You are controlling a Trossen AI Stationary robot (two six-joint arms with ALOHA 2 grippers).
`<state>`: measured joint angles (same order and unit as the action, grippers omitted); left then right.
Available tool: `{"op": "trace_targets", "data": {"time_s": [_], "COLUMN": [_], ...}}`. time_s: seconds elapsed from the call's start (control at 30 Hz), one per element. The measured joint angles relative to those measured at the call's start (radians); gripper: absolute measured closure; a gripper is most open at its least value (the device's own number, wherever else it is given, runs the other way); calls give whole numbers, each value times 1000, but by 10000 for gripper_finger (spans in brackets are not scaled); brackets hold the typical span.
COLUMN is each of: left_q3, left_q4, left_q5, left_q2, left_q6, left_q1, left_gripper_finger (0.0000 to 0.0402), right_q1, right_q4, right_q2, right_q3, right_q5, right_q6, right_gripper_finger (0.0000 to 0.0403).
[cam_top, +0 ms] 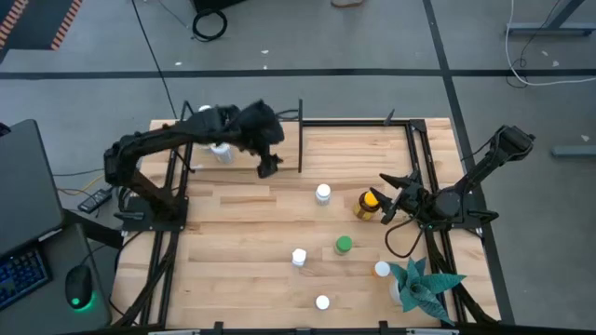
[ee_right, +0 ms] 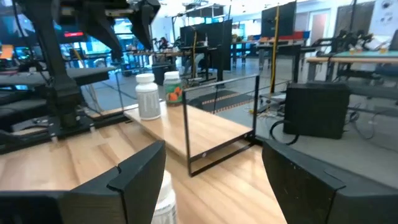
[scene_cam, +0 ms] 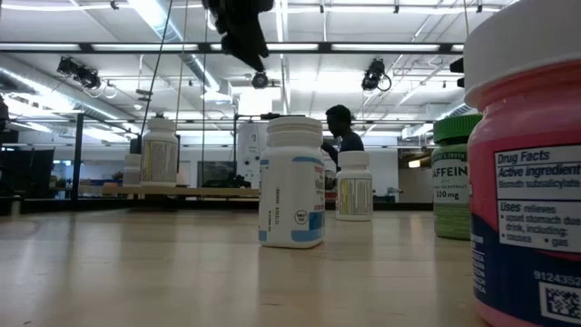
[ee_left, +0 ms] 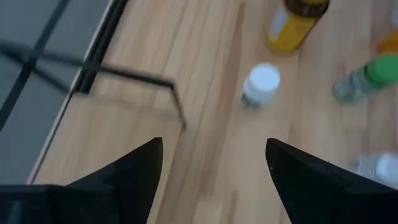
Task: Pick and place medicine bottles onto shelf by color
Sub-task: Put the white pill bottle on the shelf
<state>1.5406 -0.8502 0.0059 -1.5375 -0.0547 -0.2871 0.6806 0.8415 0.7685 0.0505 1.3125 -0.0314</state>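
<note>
Nearest the low camera, a pink-labelled bottle (scene_cam: 531,173) with a white cap fills the picture's right edge. Just behind it stands a green-capped bottle (scene_cam: 454,177). Toward the middle of the desk (cam_top: 251,242), a white bottle with a blue label (scene_cam: 291,183) stands upright, and a smaller white bottle (scene_cam: 354,186) stands farther back.

In the high view, 6 bottles stand loose on the desk: 1 white-capped at the near edge (cam_top: 322,302), 1 white (cam_top: 299,257), 1 green-capped (cam_top: 344,246), 1 white-capped beside the teal plant (cam_top: 426,287), 1 white-capped at mid-desk (cam_top: 322,194), and the amber bottle with yellow cap (cam_top: 367,205).

The right tool (cam_top: 395,197) hangs above the desk's right side, its jaws spread wide and holding nothing. The amber bottle stands below its fingertips. In the right wrist view, a white bottle (ee_right: 163,200) shows partly, close to the left finger (ee_right: 140,171).

The left tool (cam_top: 269,166) hangs above the far-left part of the desk, close to the black upright divider (cam_top: 300,136). Its jaws stand wide and empty; the left wrist view shows bare wood between the fingers (ee_left: 134,168).

At the far edge, the shelf (ee_right: 186,127) carries 2 bottles on its left portion: 1 white (ee_right: 148,95) and 1 with an orange-marked label (ee_right: 172,87), standing close together.

A person (scene_cam: 342,132) shows in the room beyond the desk.
</note>
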Motion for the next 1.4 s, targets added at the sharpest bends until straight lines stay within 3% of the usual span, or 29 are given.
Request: {"op": "trace_targets", "data": {"time_s": [0.33, 0.53, 0.7, 0.97, 1.17, 1.4], "left_q3": [-646, -866, -929, -946, -1024, -1166], "left_q4": [733, 1063, 1254, 1242, 1265, 1526], "left_q5": [36, -100, -106, -107, -107, -107], "left_q2": [323, 423, 434, 434, 434, 455], "left_q6": [172, 183, 201, 155, 146, 156], "left_q1": [93, 170, 186, 206, 219, 217], "left_gripper_finger": [111, 112, 112, 112, 121, 145], "right_q1": [9, -112, -236, -411, -512, -611], "right_q4": [-27, -88, -289, -658, -880, -1087], "right_q2": [16, 30, 90, 222, 325, 498], "right_q3": [0, 59, 197, 426, 617, 822], "right_q5": [-21, -122, -232, -480, -627, -839], "right_q6": [56, 51, 90, 265, 304, 343], "right_gripper_finger": [128, 128, 128, 128, 128, 128]}}
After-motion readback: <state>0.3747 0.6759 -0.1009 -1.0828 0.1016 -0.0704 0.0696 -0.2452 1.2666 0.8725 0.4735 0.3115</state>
